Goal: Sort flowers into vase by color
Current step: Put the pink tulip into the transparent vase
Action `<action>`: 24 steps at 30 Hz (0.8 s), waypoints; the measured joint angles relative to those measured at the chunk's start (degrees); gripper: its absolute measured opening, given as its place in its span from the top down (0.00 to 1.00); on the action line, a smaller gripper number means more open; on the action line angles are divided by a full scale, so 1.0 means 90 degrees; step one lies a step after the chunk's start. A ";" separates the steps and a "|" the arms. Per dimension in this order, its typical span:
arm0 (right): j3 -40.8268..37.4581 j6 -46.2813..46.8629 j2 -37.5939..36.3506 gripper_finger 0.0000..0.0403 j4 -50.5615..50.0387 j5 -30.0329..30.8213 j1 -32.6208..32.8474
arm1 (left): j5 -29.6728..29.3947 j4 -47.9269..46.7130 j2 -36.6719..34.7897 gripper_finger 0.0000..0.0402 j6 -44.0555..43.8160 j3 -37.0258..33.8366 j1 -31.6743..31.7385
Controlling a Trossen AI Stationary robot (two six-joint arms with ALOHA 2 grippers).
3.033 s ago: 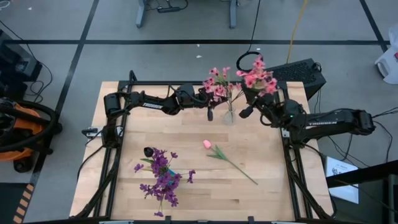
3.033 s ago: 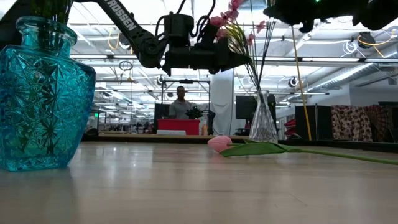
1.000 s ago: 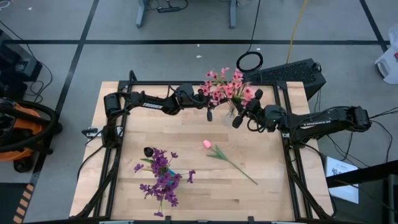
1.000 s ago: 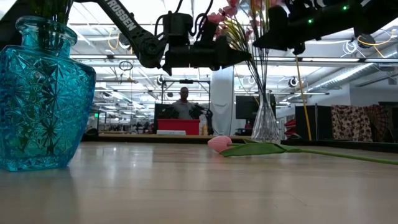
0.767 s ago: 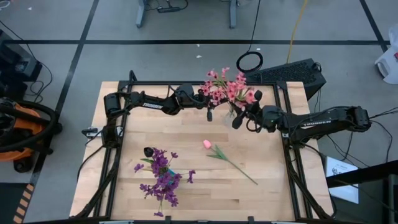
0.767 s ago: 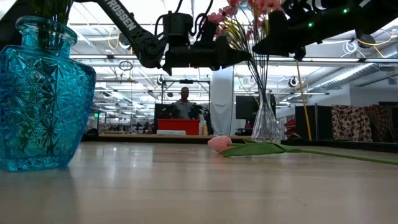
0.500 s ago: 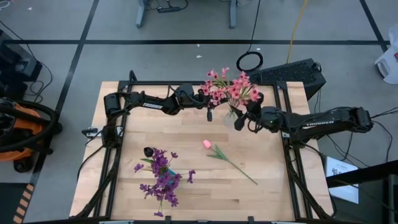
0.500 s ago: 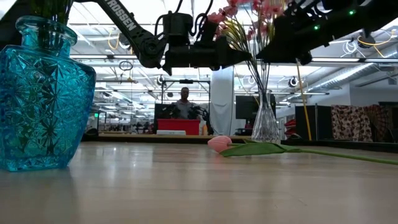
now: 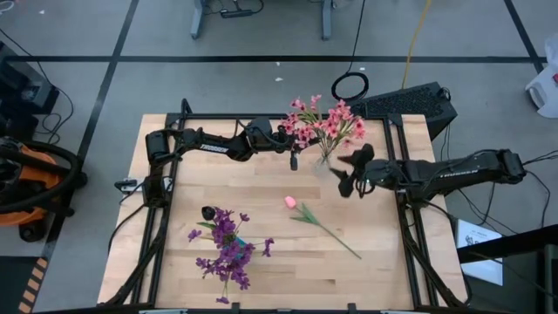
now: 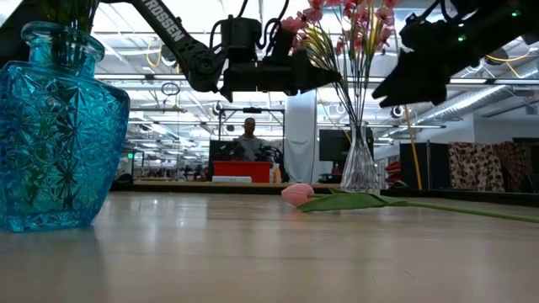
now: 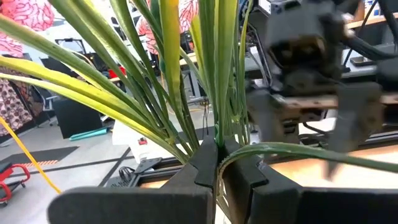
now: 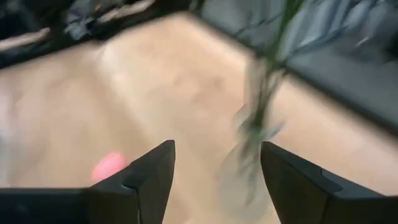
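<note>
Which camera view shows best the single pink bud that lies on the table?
The high view shows it best: the pink bud lies on the table with its whole stem visible. The low view shows the bud from the side, with its leaf. The right wrist view gives only a pink blur. The left wrist view does not show it.

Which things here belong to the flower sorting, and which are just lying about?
Job: pink sprays in clear vase; purple sprays in blue vase; pink bud lying on table.
Lying about: black ring, dark case, both on floor.
</note>
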 joint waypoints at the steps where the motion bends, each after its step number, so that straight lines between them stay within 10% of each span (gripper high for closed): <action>1: 0.0000 0.0187 0.0044 0.44 -0.0135 -0.0158 0.0103 | -0.0001 0.0000 0.0000 0.96 0.0000 0.0000 0.0001; 24: 0.0000 0.1941 0.3442 0.48 0.1459 -0.1287 0.2624 | -0.0001 0.0000 0.0000 0.96 0.0146 0.0000 -0.0002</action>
